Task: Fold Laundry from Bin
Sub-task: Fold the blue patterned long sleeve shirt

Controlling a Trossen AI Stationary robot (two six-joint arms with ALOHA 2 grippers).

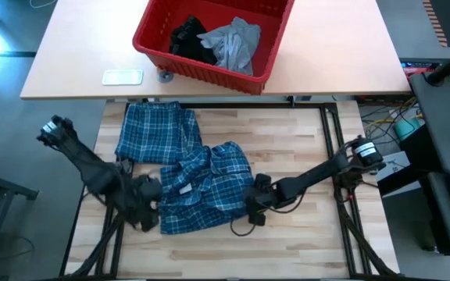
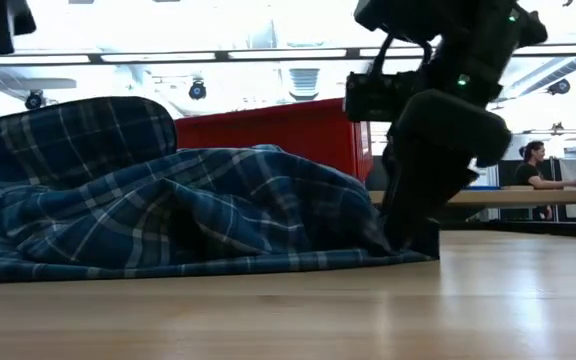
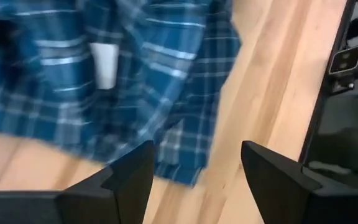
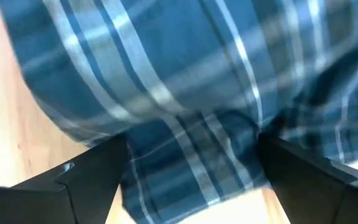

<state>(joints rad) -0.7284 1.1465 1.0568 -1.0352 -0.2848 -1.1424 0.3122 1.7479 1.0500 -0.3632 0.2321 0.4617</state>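
You are working on a pale wooden tabletop [image 1: 287, 242] with a tan desk [image 1: 76, 55] butted against its far edge and an open office room beyond, where a person [image 2: 536, 170] stands far off at the right of the low view.

The plaid shirt [image 1: 201, 183] lies rumpled across the middle of the tabletop: a separate, folded plaid garment lies at the far left, and the shirt is bunched in a heap nearer you. From the low view the heap rises in thick folds, so by my judgement it is far from spread and no fold is made in it yet.

Your left gripper [image 1: 148, 204] is raised above the near left edge of the heap. Its fingers [image 3: 132, 180] stand apart with only bare wood and the shirt's hem between them, so it holds nothing. Your right gripper [image 1: 255, 204] is at the heap's right edge, jaws spread wide with plaid cloth bulging between the fingers [image 4: 92, 177]; they straddle the fabric and are not closed on it. At opposite edges like this, the two look set to take hold and pull the shirt flat.

The red bin [image 1: 213, 35] stands on the desk past the far edge. In it lie a grey T-shirt [image 1: 237, 43] on the right and a small black garment [image 1: 190, 40] touching it on the left, both crumpled and waiting. A small pale flat object [image 1: 122, 76] lies on the desk left of the bin.
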